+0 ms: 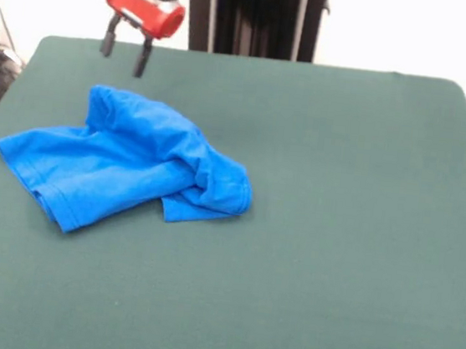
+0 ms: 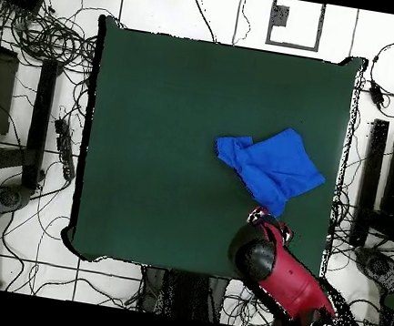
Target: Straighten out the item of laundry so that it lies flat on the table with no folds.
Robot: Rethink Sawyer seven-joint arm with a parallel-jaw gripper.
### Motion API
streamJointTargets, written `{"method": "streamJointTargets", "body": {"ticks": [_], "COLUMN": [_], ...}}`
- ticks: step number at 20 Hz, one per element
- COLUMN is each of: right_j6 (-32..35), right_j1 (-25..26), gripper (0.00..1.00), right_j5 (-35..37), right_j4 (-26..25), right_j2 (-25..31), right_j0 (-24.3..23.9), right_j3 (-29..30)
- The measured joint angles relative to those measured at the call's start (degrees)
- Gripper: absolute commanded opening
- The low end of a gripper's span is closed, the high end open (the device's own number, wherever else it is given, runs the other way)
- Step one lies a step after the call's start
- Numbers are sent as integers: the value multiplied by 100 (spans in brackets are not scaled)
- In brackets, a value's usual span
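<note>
On table (image 1: 360,240), crumpled shirt (image 1: 125,162).

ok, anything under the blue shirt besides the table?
Nothing visible. The shirt lies bunched and folded over itself on the green table, and only felt shows around its edges. The folds hide whatever is beneath them. The gripper hangs above, apart, fingers open.

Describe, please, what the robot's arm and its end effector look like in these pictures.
The arm has a bright red shell with a rounded black joint section. Its wrist is a black cylinder ending in a red rounded housing. From that hangs the end effector: two slim, dark, straight fingers. No cables or markings are visible on it.
</note>
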Motion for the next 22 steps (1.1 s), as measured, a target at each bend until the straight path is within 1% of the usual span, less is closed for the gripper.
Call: {"method": "streamJointTargets", "body": {"ticks": [7, 11, 18, 22], "right_j6": [0, 0, 0, 0], "right_j1": [-179, -170, 118, 311], "gripper": [100, 100, 100, 100], "right_j5": [415, 496, 496, 454], "right_j4": [-384, -501, -745, -801], "right_j2": [8, 67, 354, 484], "right_j0": [-295, -463, -806, -900], "right_j3": [-558, -796, -1388, -1557]}}
